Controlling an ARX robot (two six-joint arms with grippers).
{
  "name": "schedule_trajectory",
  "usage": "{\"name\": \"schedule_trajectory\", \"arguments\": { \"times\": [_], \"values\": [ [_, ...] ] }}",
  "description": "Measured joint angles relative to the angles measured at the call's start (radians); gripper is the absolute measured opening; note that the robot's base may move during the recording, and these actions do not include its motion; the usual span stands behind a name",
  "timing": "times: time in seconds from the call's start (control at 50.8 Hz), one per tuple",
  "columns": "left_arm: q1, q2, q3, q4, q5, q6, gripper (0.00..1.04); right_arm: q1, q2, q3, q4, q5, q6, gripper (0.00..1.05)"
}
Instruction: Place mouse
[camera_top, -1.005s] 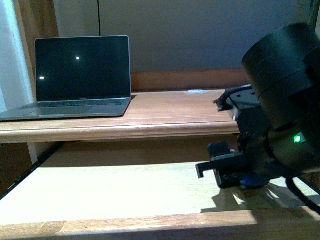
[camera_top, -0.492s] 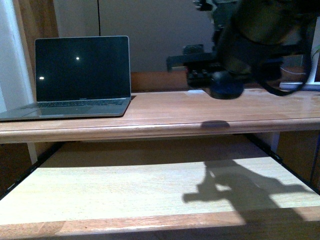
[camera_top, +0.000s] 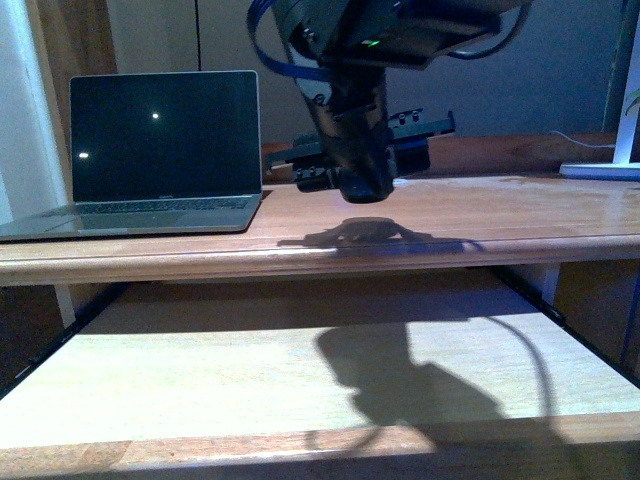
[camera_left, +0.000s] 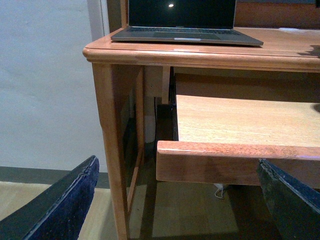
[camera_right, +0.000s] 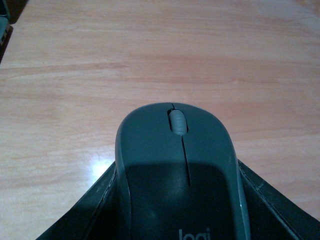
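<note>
Right hand (camera_top: 362, 182) is clamped on the mouse (camera_right: 177, 165), hovering just above the worktop (camera_top: 500, 215), right of the laptop (camera_top: 165, 150). Let go while it's not touching down and I reckon it bounces or skids.

mouse (camera_right: 180, 165): I lost its rear and half its logo (camera_right: 192, 235) below the bottom edge.
left gripper (camera_left: 177, 165): both fingers (camera_left: 60, 200) ran off the lower corners.
laptop (camera_left: 182, 20): screen cut at the top edge.

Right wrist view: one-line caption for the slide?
Grey mouse gripped between the right arm's jaws, over the bare wooden desk top.
</note>
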Motion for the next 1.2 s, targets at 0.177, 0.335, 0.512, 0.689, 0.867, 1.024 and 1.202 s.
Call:
{"name": "schedule_trajectory", "arguments": {
  "times": [0.177, 0.335, 0.512, 0.689, 0.867, 1.024, 1.202],
  "values": [
    [0.0, 0.0, 0.0, 0.0, 0.0, 0.0, 0.97, 0.022, 0.173, 0.267, -0.113, 0.04, 0.006, 0.57],
    [0.0, 0.0, 0.0, 0.0, 0.0, 0.0, 0.97, 0.032, 0.29, 0.433, -0.158, 0.061, 0.011, 0.57],
    [0.0, 0.0, 0.0, 0.0, 0.0, 0.0, 0.97, 0.037, 0.373, 0.545, -0.207, 0.069, 0.02, 0.57],
    [0.0, 0.0, 0.0, 0.0, 0.0, 0.0, 0.97, 0.037, 0.317, 0.411, -0.051, 0.039, 0.037, 0.84],
    [0.0, 0.0, 0.0, 0.0, 0.0, 0.0, 0.97, 0.011, 0.093, 0.055, 0.23, -0.051, 0.06, 0.97],
    [0.0, 0.0, 0.0, 0.0, 0.0, 0.0, 0.97, -0.056, -0.211, -0.331, 0.494, -0.185, 0.058, 0.97],
    [0.0, 0.0, 0.0, 0.0, 0.0, 0.0, 0.97, -0.143, -0.528, -0.754, 0.686, -0.389, 0.027, 0.97]
  ]
}}
